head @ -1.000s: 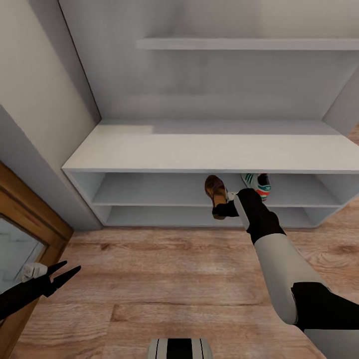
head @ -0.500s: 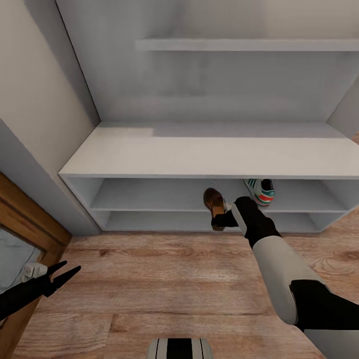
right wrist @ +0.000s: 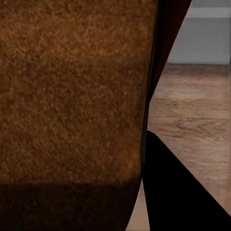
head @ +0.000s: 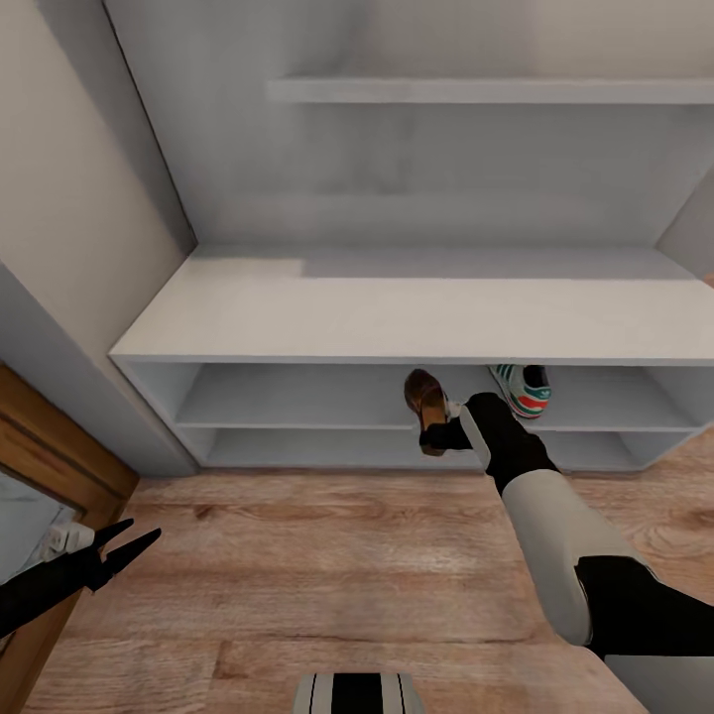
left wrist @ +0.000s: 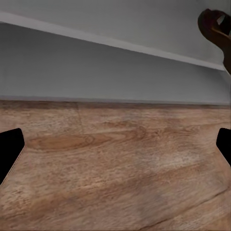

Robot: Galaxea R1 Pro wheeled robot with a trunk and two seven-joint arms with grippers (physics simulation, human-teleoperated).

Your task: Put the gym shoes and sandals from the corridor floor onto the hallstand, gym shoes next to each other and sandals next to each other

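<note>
Wooden door frame (head: 59, 441), beige wall (head: 59, 178)

Evenly, softly lit from above; no glare. Faint shadow across the hallstand (head: 416, 297) top. Slightly soft, blurred renders throughout.

Hallstand (head: 397, 307) stands ahead on the corridor floor (head: 327, 565), w/ a wide bench top, two low shelves under it & an upper shelf higher at the back. Sandal (head: 426, 397) sits at the front edge of the low shelf just under the bench, about mid-width, held in the right gripper (head: 436, 433); a gym shoe (head: 523, 387) lies on that same shelf, just right of the sandal & further in. Left gripper (head: 124, 548) hangs over the floor at far left, well apart from the rack, near a door frame (head: 59, 446).
</note>
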